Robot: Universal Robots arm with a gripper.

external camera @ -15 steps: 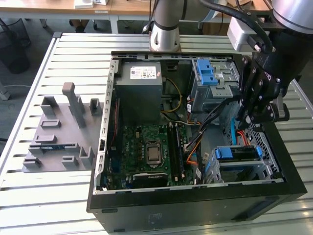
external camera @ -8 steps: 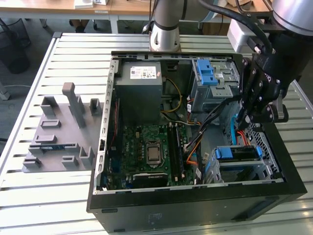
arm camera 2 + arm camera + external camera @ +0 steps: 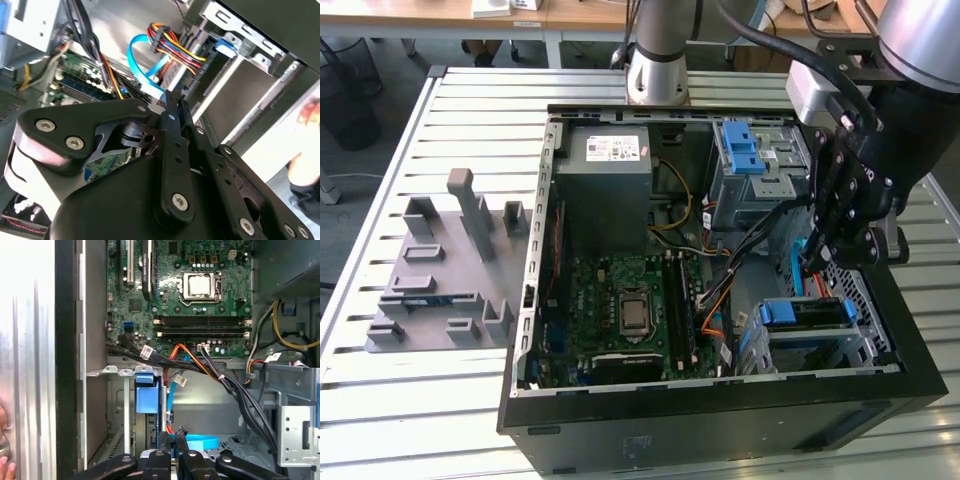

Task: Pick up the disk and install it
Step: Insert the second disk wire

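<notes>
My gripper (image 3: 817,262), fingers pinched narrow with nothing seen between them, hangs just above the disk (image 3: 807,314), which sits in its bay (image 3: 865,345) on the exterior view's right, so I judge any push should run straight down, clear of the blue cable (image 3: 202,444).

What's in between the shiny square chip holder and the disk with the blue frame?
In the exterior view, between the chip socket and the disk lie the long memory slots and a bundle of orange and black cables.
</notes>
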